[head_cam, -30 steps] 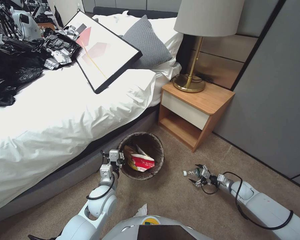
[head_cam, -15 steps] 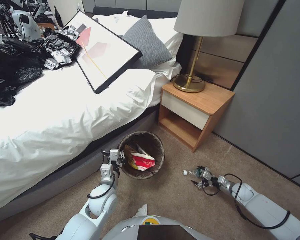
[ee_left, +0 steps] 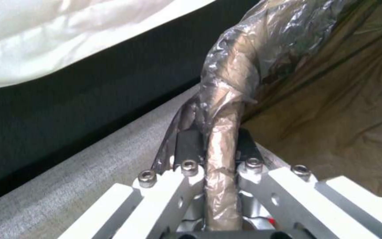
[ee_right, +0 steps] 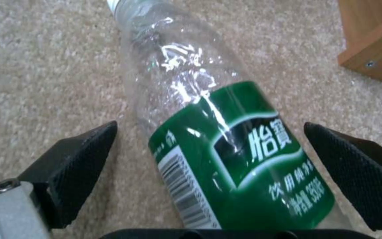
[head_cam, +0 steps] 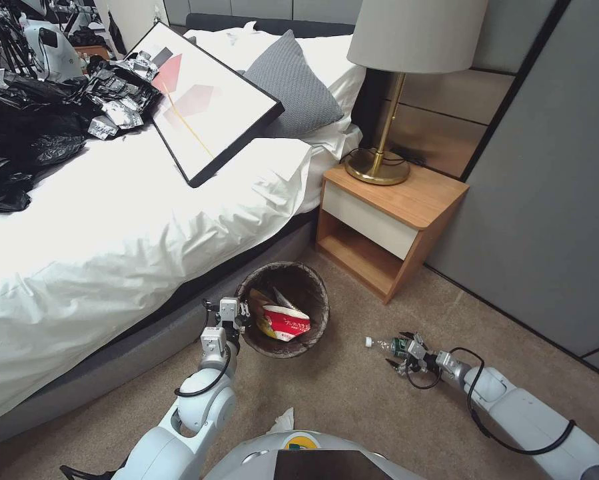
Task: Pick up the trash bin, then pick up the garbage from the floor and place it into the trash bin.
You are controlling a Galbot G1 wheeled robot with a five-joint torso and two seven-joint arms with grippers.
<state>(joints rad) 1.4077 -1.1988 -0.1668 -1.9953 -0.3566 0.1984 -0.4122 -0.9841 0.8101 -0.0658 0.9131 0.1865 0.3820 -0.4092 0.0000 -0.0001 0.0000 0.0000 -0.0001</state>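
The trash bin (head_cam: 312, 293), lined with a dark bag, stands beside the bed with my left gripper (head_cam: 236, 315) shut on its left rim. In the left wrist view the left gripper (ee_left: 220, 139) pinches the bag-covered rim (ee_left: 233, 89). A red-white carton (head_cam: 286, 323) and brown paper lie inside the bin. A clear plastic bottle (head_cam: 381, 345) with a green label lies on the carpet floor (head_cam: 352, 400). My right gripper (head_cam: 399, 352) is low over it and open, and the bottle (ee_right: 226, 132) lies between the black fingers (ee_right: 74, 162) untouched. A crumpled tissue (head_cam: 282, 421) lies by my base.
The bed (head_cam: 112, 240) runs along the left, carrying a framed picture (head_cam: 206, 100), black bags and foil. A wooden nightstand (head_cam: 389, 220) with a lamp (head_cam: 379, 167) stands just beyond the bottle. Grey wall panels (head_cam: 546, 200) close the right side.
My right gripper has sunk slightly toward the carpet and shifted a little right, still straddling the bottle. The left gripper and the bin have not moved.
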